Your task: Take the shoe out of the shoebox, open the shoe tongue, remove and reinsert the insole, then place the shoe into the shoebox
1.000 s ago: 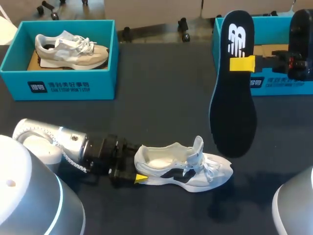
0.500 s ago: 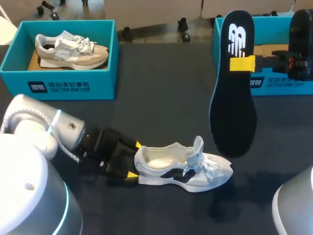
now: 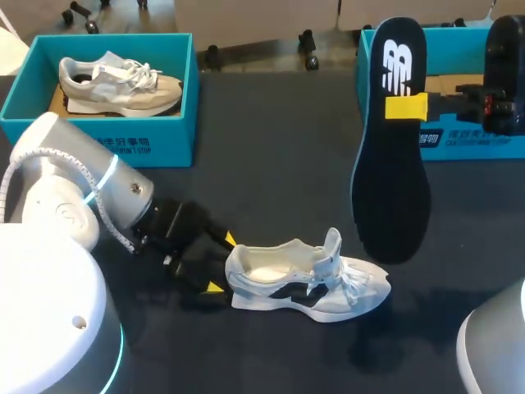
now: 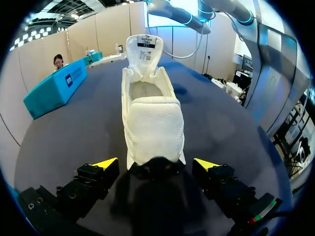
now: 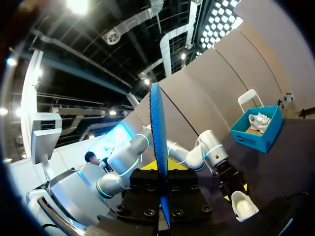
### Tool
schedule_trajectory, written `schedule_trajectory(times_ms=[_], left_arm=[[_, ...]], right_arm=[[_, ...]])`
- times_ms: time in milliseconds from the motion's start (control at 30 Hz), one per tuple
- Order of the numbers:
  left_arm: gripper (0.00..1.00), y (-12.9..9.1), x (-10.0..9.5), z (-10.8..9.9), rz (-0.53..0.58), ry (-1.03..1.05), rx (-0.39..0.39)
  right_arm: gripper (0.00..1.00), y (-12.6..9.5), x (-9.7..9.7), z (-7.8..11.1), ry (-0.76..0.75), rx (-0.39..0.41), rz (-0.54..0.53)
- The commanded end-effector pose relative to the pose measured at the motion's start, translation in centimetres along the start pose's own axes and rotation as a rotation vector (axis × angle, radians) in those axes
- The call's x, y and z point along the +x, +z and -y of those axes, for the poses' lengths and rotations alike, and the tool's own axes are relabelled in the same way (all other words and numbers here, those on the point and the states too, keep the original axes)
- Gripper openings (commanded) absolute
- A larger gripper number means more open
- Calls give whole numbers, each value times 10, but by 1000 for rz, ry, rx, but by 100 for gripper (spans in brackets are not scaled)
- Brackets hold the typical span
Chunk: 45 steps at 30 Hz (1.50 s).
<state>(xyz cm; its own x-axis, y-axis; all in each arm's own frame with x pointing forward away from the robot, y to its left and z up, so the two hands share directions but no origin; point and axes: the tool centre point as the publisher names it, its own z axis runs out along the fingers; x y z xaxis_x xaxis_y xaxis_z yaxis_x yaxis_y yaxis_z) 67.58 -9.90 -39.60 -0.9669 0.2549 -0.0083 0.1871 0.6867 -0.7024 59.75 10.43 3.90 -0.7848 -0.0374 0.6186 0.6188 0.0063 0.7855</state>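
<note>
Two arms split the work. The left claw [image 3: 221, 264] lies low behind the heel of the shoe [image 3: 308, 283] on the surface [image 3: 271, 164], fingers spread, probably to steady it. Above the shoe's toe, the raised right claw [image 3: 408, 107] pinches the insole [image 3: 392, 180] upright, ready for reinserting.

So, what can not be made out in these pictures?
Head view: the insole and right arm hide much of the right shoebox.
Left wrist view: the raised tongue hides the toe of the shoe.
Right wrist view: the insole is edge-on; its faces are unseen.
</note>
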Motion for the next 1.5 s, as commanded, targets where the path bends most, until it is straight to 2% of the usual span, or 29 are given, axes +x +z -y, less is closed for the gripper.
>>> schedule_trajectory(times_ms=[33,67,167,533,800,933,1500], left_arm=[[100,1,0,2,0,-1,-33],[100,3,1,3,16,6,-91],[100,1,2,6,54,6,-192],[100,-14,10,13,75,13,-431],[100,-18,9,8,80,19,-599],[100,-17,12,7,85,8,-643],[100,-14,10,15,146,-1,-710]], right_arm=[[0,2,-2,-1,0,2,-2],[0,2,-2,-1,0,2,-2],[0,2,-2,-1,0,2,-2],[0,2,-2,-1,0,2,-2],[0,2,-2,-1,0,2,-2],[0,2,-2,-1,0,2,-2],[0,2,-2,-1,0,2,-2]])
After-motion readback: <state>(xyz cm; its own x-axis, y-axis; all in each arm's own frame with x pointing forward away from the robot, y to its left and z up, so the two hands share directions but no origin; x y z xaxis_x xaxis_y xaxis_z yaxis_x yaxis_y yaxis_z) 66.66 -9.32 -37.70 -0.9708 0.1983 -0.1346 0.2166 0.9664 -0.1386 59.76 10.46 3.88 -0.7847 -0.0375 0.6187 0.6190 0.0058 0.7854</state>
